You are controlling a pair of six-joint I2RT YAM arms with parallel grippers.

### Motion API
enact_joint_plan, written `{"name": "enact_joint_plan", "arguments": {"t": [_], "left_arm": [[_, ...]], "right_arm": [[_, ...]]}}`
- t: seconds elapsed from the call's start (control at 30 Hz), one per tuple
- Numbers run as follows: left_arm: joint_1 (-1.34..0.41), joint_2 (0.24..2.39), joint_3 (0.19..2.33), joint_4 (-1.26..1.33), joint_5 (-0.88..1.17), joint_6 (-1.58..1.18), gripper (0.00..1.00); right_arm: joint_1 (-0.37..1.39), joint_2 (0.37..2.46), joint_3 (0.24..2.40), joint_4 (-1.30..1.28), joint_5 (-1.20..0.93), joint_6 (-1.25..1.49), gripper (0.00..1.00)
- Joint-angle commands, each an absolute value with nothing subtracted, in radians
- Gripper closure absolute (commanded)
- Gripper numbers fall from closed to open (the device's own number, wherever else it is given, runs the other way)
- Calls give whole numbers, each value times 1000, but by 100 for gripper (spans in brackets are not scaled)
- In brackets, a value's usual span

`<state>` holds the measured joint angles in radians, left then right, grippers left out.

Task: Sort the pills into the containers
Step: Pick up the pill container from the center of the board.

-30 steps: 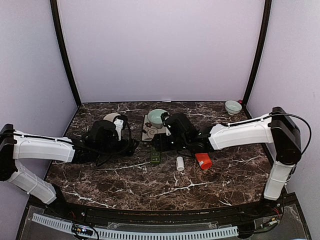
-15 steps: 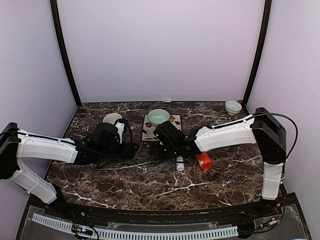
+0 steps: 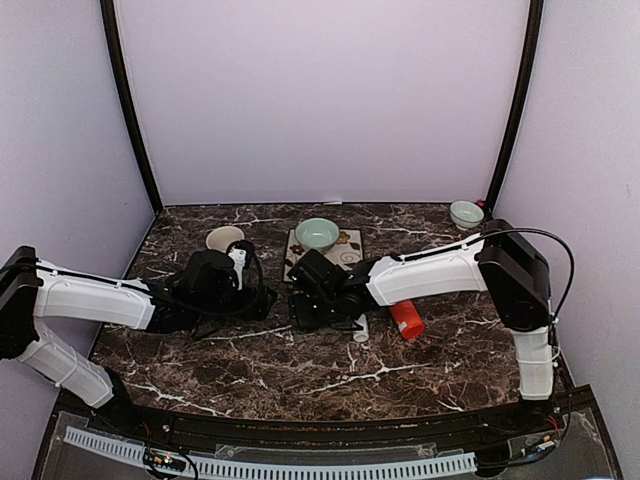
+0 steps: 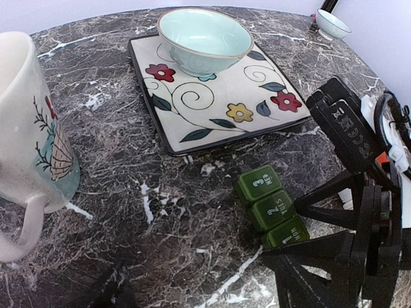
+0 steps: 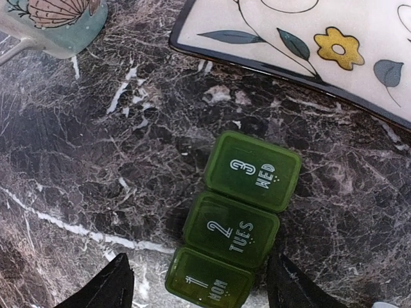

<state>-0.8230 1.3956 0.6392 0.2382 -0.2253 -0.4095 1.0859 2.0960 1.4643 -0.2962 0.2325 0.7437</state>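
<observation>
The containers are one dark green pill box (image 5: 241, 221) of three shut compartments marked 1, 2 and 3, lying flat on the marble (image 4: 271, 206). My right gripper (image 5: 196, 289) is open and low over it, with one fingertip on each side of compartment 1, and nothing is gripped. In the top view this gripper (image 3: 308, 308) covers the box. My left gripper (image 3: 262, 298) hovers a little left of the box, open, with nothing between its fingers. No pills show in any view.
A floral mug (image 4: 29, 122) stands left of the box. A pale green bowl (image 4: 204, 38) sits on a flowered tile (image 4: 257, 90) just behind it. An orange bottle (image 3: 405, 320) and a white cap (image 3: 360, 328) lie to the right. A small bowl (image 3: 466, 213) is at the back right.
My right gripper has moved left and toward the near edge, coming down over the pill box and hiding it in the top view. The left gripper has dipped slightly.
</observation>
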Motion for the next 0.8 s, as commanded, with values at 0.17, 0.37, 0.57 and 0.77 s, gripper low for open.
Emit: {"name": "enact_joint_plan", "arguments": {"t": [0.17, 0.37, 0.57, 0.77], "left_arm": [[-828, 1345, 596, 258, -243, -430, 21], [-828, 1349, 595, 260, -245, -436, 21], [-827, 1356, 599, 260, -257, -441, 21], [-825, 1377, 613, 259, -248, -461, 18]], "right_arm": [[1100, 2148, 1512, -347, 276, 761, 30], [1101, 2173, 1529, -366, 284, 752, 40], [1101, 2166, 1519, -371, 298, 730, 64], [1107, 2105, 1458, -339, 327, 675, 68]]}}
